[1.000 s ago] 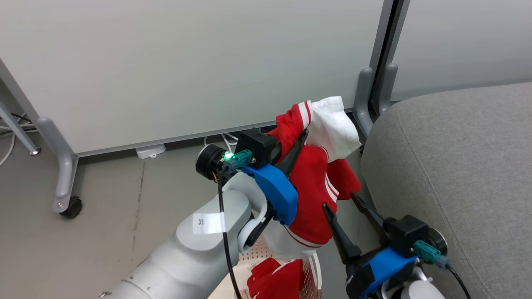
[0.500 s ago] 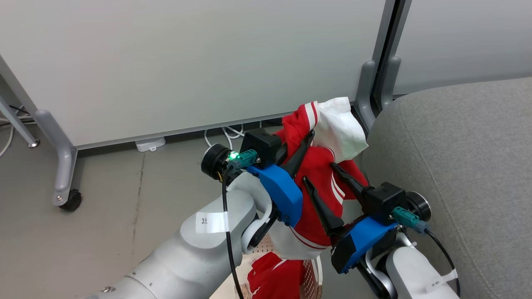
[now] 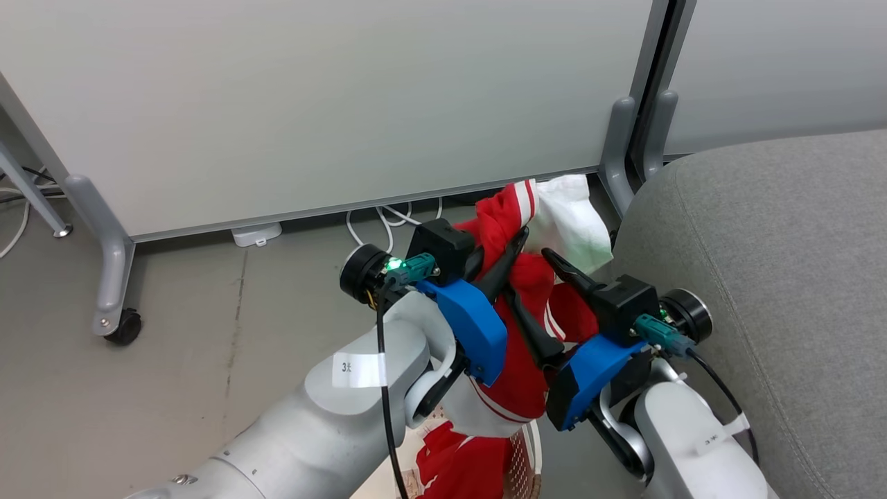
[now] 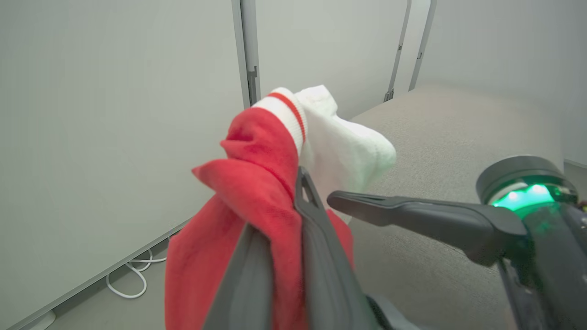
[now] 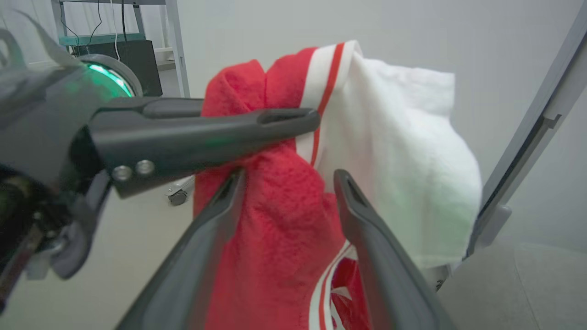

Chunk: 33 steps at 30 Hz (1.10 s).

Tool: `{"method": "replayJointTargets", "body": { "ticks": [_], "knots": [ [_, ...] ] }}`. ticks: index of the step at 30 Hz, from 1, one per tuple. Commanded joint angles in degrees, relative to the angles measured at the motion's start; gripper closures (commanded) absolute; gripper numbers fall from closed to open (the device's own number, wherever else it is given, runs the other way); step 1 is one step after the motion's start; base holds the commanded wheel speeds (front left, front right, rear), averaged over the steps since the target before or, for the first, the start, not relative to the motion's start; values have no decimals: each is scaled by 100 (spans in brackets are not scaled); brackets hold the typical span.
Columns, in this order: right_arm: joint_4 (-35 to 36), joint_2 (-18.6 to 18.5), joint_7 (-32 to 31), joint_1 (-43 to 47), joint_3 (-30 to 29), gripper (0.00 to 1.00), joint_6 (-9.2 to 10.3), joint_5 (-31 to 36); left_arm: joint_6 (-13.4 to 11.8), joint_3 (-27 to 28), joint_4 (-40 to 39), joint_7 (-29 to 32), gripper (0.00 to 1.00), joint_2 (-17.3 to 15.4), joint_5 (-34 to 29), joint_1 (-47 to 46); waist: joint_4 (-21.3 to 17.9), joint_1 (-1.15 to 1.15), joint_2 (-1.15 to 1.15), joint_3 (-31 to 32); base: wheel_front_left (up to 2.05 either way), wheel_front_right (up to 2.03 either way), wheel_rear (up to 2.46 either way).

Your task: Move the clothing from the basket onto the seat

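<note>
the seat (image 3: 762,277) is taking up the right of the head view, a broad grey cushion with a rounded near edge, and nothing is lying on it yet. the red and white garment (image 3: 495,225) is hanging in the air just beside that edge. its lower hem is trailing down toward the basket (image 3: 518,471), where the second red garment (image 3: 461,464) is lying bunched.

the left gripper (image 3: 513,246) is pinching the top fold of the hanging garment, fingers pressed together on the red fabric. the right gripper (image 3: 527,272) is standing spread wide, its fingers either side of the fabric just below that pinch and not closing on it. whether they are touching the cloth is hard to tell.

the step in hand is looking like a second hold before the carry across. to do it well, the right fingers should be closing on a thick red fold, not the loose white panel. both arms should be lifting until the hem is clearing the basket rim. the release should be coming well inside the cushion, so the cloth is not sliding off the rounded edge.

pale partition panels (image 3: 312,104) are standing behind, on grey legs. the floor (image 3: 208,333) is showing smooth grey below them, with white cables (image 3: 388,218) looping under the panel and a small black caster (image 3: 123,327) resting at the left.
</note>
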State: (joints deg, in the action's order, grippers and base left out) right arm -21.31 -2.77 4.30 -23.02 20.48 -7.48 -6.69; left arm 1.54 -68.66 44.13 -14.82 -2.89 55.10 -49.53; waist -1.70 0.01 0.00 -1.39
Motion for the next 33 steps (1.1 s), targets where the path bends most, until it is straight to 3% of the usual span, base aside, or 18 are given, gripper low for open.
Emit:
{"method": "replayJointTargets", "body": {
  "ticks": [1, 8, 19, 20, 21, 33],
  "knots": [
    [-72, -21, -72, -100, 67, 0, -3, -58, 49, -33, 15, -42, 100, 1, 54, -96, 2, -1, 0, 10, 0, 0, 0],
    [-568, -21, -318, -309, 370, 0, -2, -272, 207, -167, -99, -46, 100, 3, 218, -144, 33, -1, 0, 29, 0, 0, 0],
    [-1310, -22, -156, -544, 640, 1, -3, -618, 353, -318, -245, -48, 100, 3, 430, -96, 66, -1, 0, 116, 0, 0, 0],
    [-1362, -22, -150, -566, 659, 73, -3, -647, 355, -326, -247, -47, 100, 3, 434, -96, 67, -1, 0, 121, 0, 0, 0],
    [-1404, -22, -119, -592, 675, 100, -3, -667, 360, -335, -254, -48, 100, 3, 439, -97, 69, -1, 0, 125, 0, 0, 0],
    [-1690, -21, 72, -649, 761, 100, -3, -803, 307, -359, -132, -47, 100, 3, 402, -96, 28, -1, 0, 170, 0, 0, 0]
  ]
}}
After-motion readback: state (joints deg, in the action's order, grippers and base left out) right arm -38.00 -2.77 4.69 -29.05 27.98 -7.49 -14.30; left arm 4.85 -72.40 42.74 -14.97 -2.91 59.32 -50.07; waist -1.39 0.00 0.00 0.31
